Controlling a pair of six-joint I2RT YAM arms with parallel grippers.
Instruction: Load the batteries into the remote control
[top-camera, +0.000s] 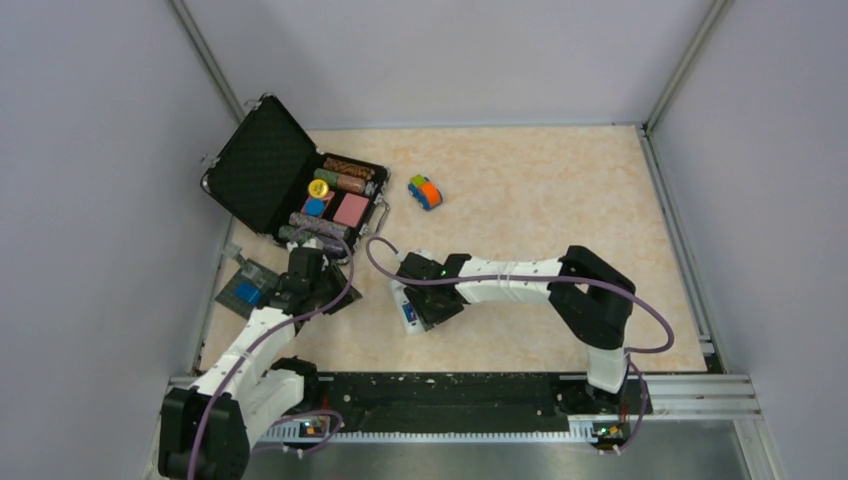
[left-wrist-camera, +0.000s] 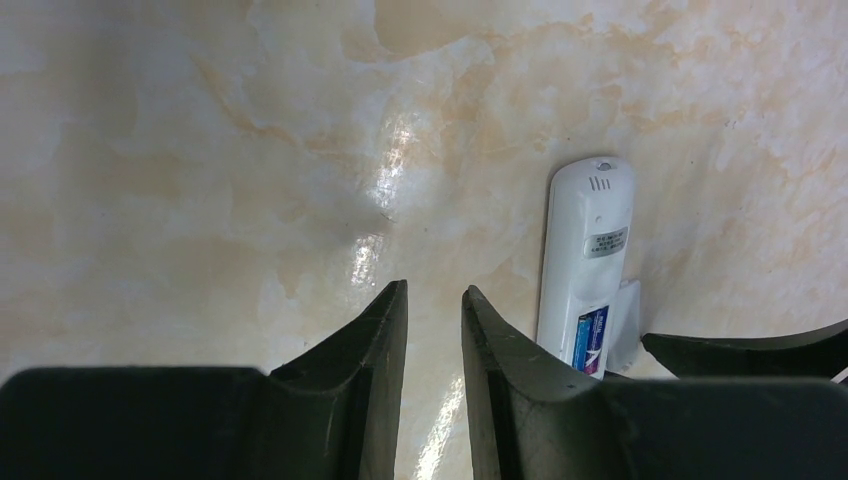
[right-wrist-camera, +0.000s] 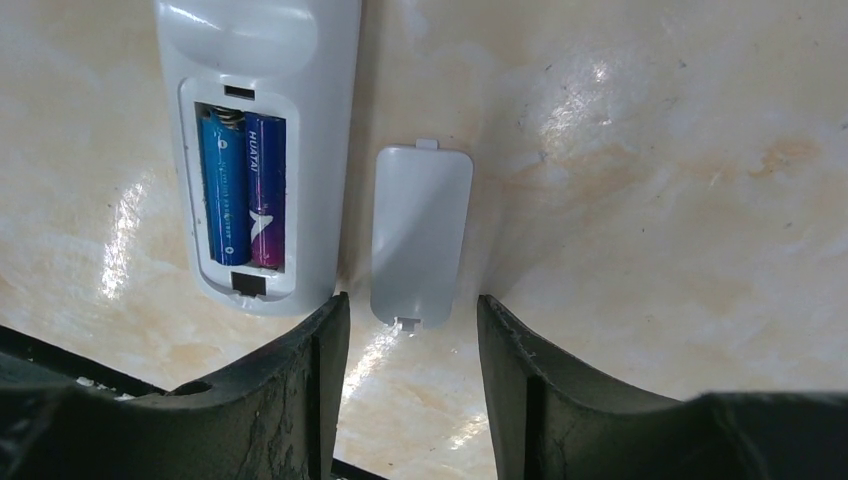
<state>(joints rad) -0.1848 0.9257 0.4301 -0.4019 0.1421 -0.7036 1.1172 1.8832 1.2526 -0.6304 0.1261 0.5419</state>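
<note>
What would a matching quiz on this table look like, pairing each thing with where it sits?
Things:
1. batteries
2. battery cover
3. toy car
4. black case

Places:
A. lying loose on the table beside the remote
B. standing open at the far left
C. side by side inside the remote's back
D. on bare table, just right of the case

Pairs: 1-C, 2-A, 3-D, 4-B
</note>
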